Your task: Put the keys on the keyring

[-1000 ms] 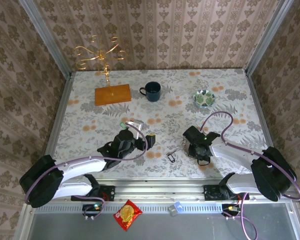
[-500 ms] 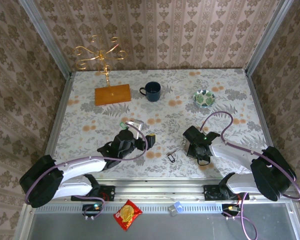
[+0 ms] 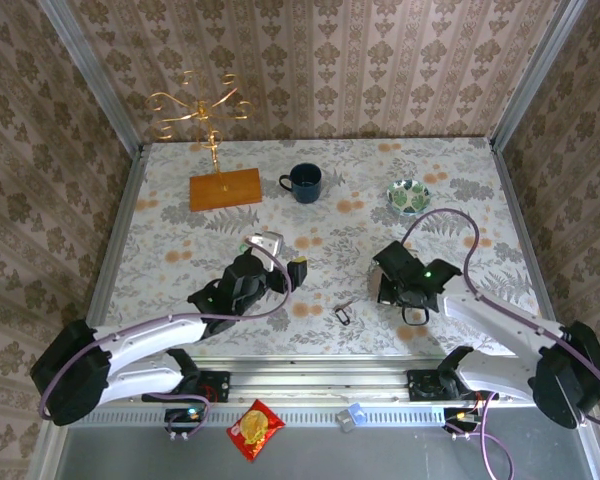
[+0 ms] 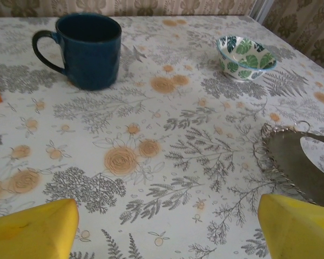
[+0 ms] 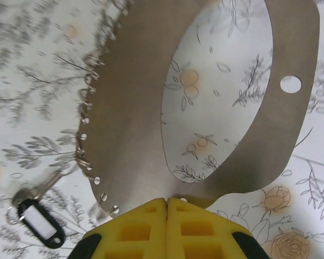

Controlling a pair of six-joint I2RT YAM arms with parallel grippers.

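My right gripper (image 5: 167,202) is shut on the lower edge of a wide grey strap loop (image 5: 129,135), which hangs over the flowered table. Small metal rings of the keyring (image 5: 85,108) sit along the strap's punched left edge. A metal key with a black tag (image 5: 40,221) lies on the table below and left of the strap; in the top view the keys (image 3: 343,312) lie between the two arms. The right gripper (image 3: 387,285) stands just right of them. My left gripper (image 4: 164,237) is open over bare table, with the strap (image 4: 297,162) at its right. In the top view the left gripper (image 3: 292,262) is left of the keys.
A dark blue mug (image 3: 305,182) and a leaf-patterned bowl (image 3: 408,196) stand further back. A gold wire stand (image 3: 200,105) on a wooden base (image 3: 225,188) is at the back left. Metal rails edge the table. A red packet (image 3: 255,428) lies below the front edge.
The right gripper has closed on the strap and moved up with it. The left arm has pushed a little further forward, still open.
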